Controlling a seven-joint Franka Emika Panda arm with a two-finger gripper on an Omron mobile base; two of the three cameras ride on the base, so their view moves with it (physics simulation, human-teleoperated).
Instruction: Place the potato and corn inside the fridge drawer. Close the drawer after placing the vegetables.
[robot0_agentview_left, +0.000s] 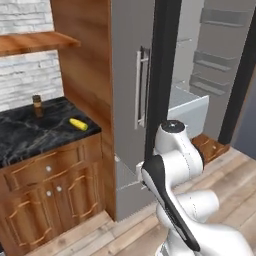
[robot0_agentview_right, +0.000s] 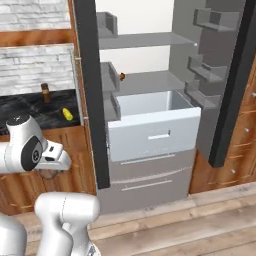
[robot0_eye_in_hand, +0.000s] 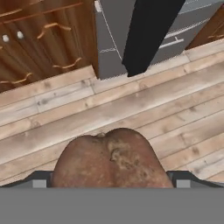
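Between the hand's fingertips sits the potato (robot0_eye_in_hand: 111, 159).

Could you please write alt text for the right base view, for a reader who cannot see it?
An open fridge with its pale fridge drawer pulled out and empty. Left of it, the yellow corn lies on a dark marble counter near a brown shaker. The white robot arm stands in the lower left foreground.
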